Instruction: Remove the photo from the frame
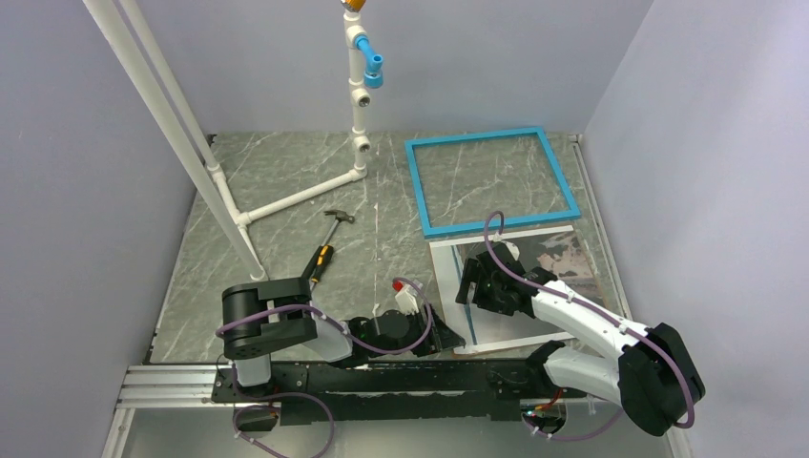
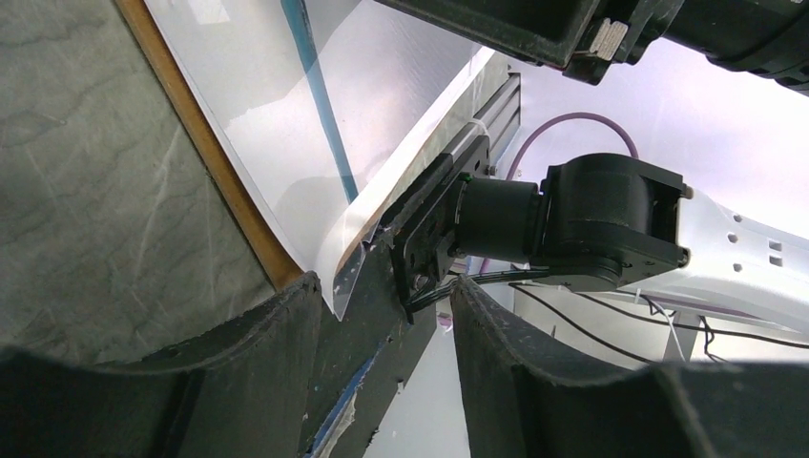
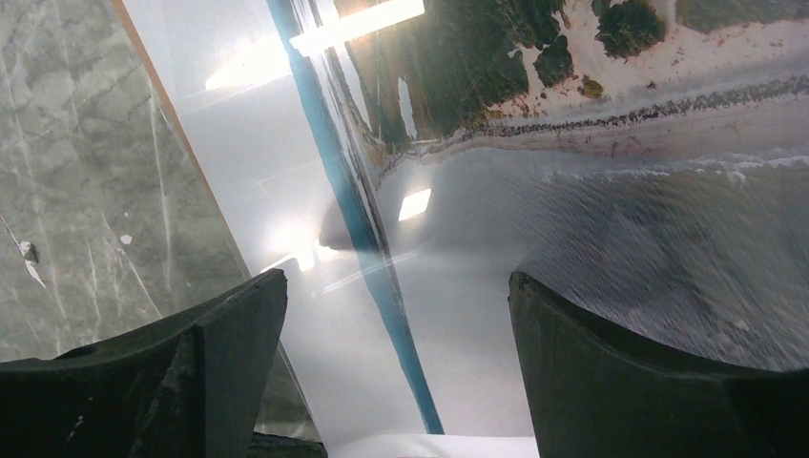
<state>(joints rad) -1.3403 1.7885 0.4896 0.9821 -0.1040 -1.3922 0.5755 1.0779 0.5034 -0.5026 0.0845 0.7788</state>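
Observation:
The turquoise frame (image 1: 491,181) lies flat at the back right, with the table showing through its opening. The photo (image 1: 534,272), white-bordered with a grey picture and dark shapes, lies just in front of it on a brown board whose edge (image 2: 224,191) shows in the left wrist view. My right gripper (image 1: 474,286) hovers open over the photo's left part; its view shows the white border (image 3: 286,191) and the picture (image 3: 620,239) between the spread fingers (image 3: 396,286). My left gripper (image 1: 448,336) is open at the photo's near left corner (image 2: 348,277), which lies beside the left finger (image 2: 286,363).
A white pipe stand (image 1: 358,105) with a blue joint rises at the back centre, its slanted pipes (image 1: 172,124) reaching left. A hammer (image 1: 329,243) lies mid-table. Grey walls close in on both sides. The aluminium base rail (image 1: 172,386) runs along the near edge.

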